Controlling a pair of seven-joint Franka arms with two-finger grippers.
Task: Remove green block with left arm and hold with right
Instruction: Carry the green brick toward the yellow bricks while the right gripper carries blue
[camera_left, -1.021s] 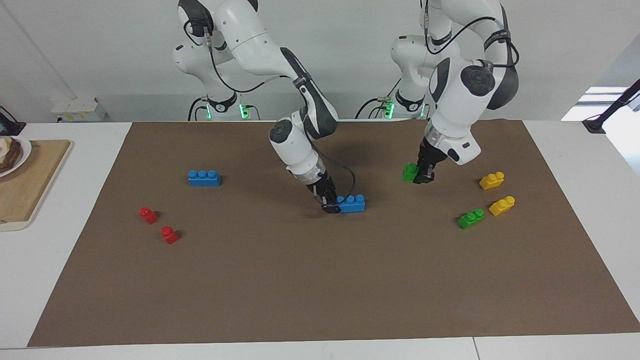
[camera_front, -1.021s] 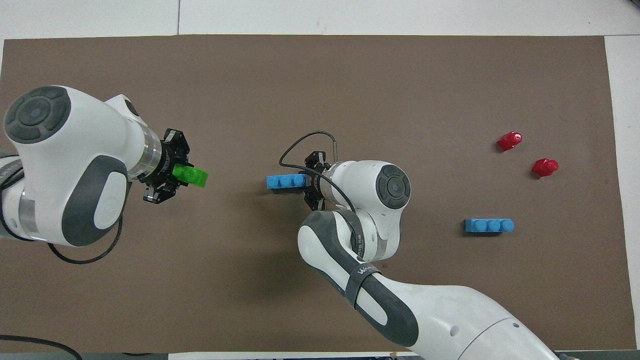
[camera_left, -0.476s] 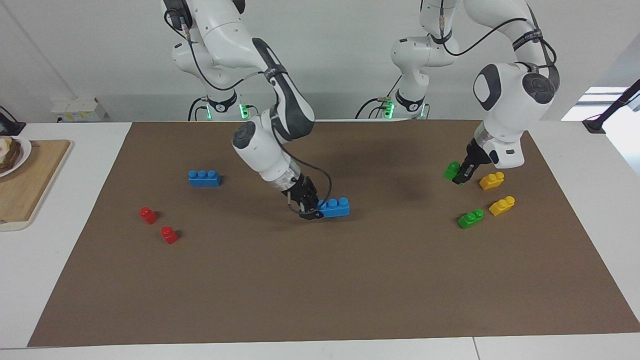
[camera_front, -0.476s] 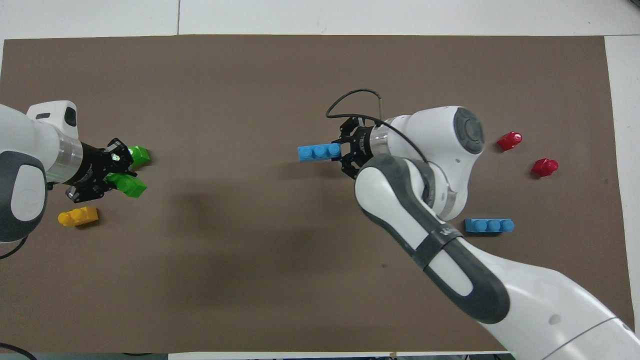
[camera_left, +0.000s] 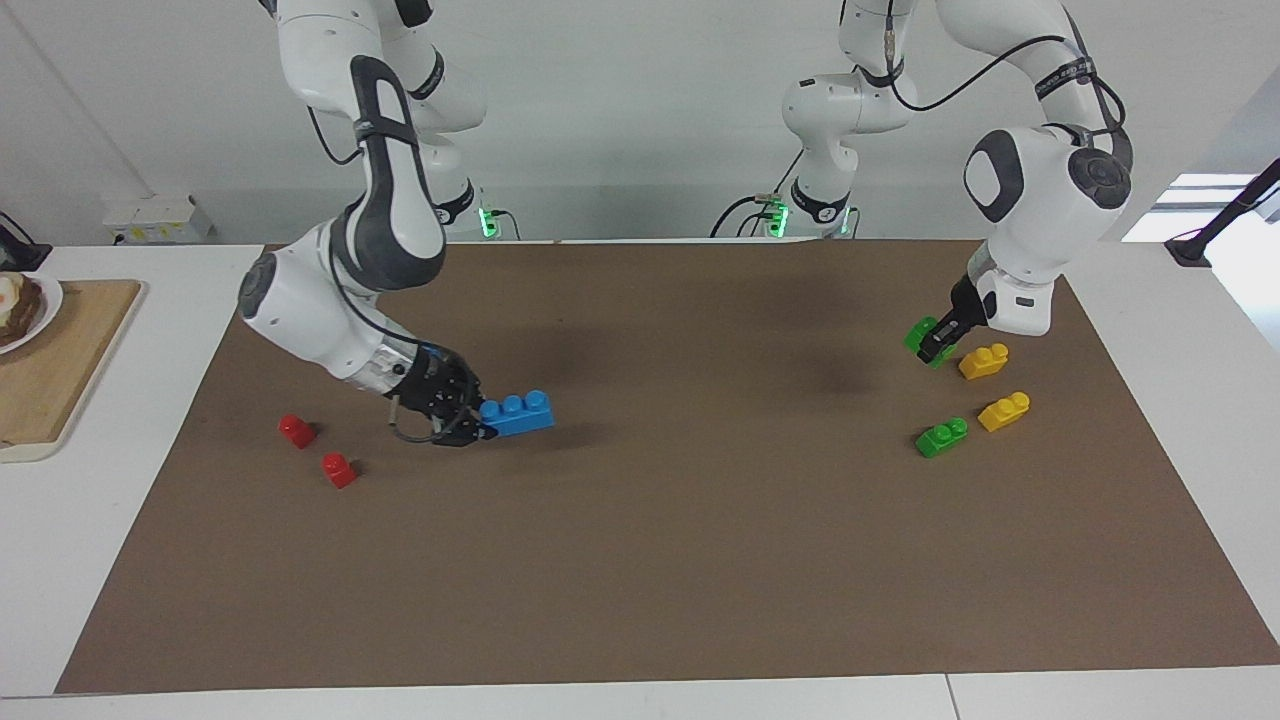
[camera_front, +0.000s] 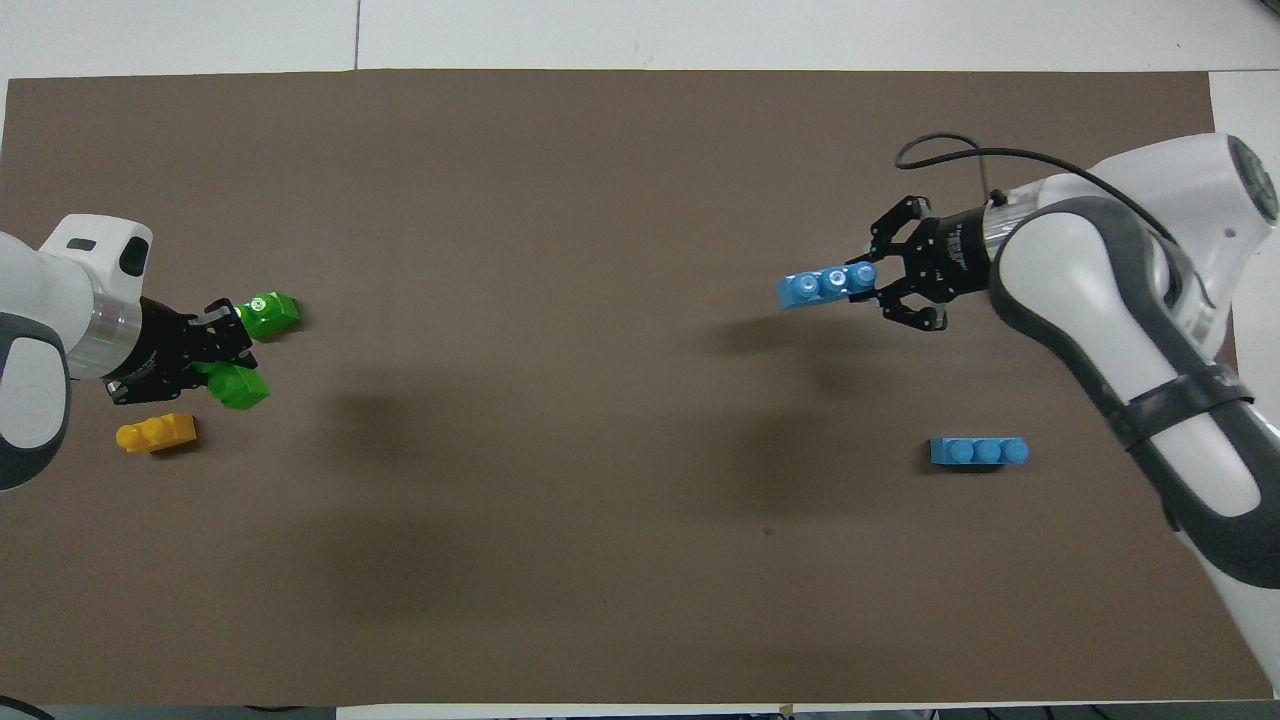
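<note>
My left gripper (camera_left: 935, 343) gripping green block (camera_left: 921, 333), apparently airborne, right of frame; right gripper (camera_left: 478, 421) clamping blue brick (camera_left: 516, 413), centre-left.

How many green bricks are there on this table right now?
2. One green block is gripped in the left gripper, beside a yellow block. The other green block lies on the brown mat, farther from the robots. None seems hidden.

open brown mat (camera_left: 700, 520) between the brick clusters
</note>
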